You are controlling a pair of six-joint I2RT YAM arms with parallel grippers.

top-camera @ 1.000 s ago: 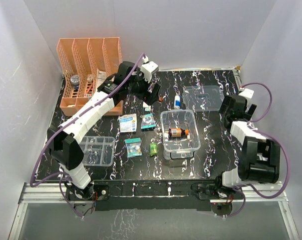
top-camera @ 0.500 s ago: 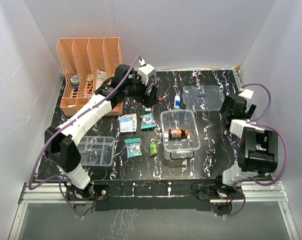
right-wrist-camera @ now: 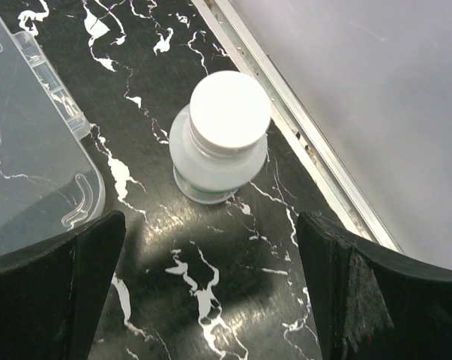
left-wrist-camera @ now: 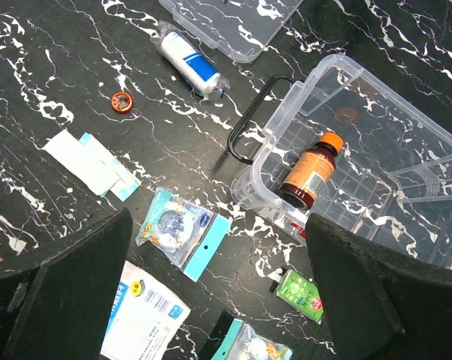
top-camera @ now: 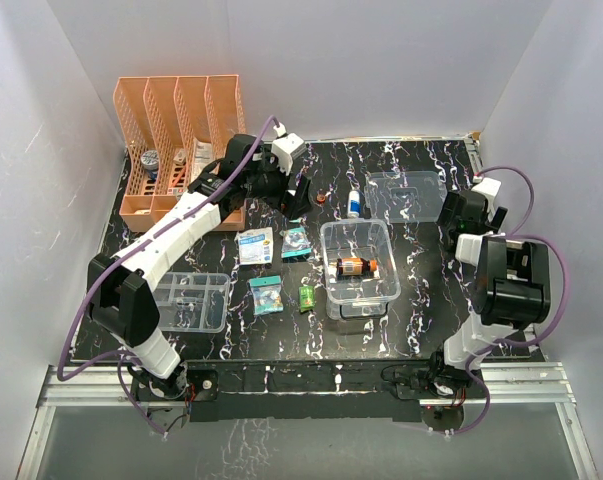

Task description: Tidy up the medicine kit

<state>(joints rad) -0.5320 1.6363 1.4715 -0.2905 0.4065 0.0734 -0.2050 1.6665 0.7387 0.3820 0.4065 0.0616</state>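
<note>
Medicine kit [top-camera: 362,291] sitting in the middle of the table [top-camera: 431,300], deep clear box standing open, brown bottle [top-camera: 353,266] lying inside, one end running off my left wrist view, left gripper [left-wrist-camera: 218,292] and right gripper [right-wrist-camera: 211,292] both gaping wide, I'm seeing nothing held.

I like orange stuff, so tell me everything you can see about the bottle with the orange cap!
The bottle is dark brown with an orange cap and an orange label. Whether it is glass or plastic, I cannot tell. It lies on its side on the floor of the clear medicine kit, its base near one wall. No jaws touch it.
</note>
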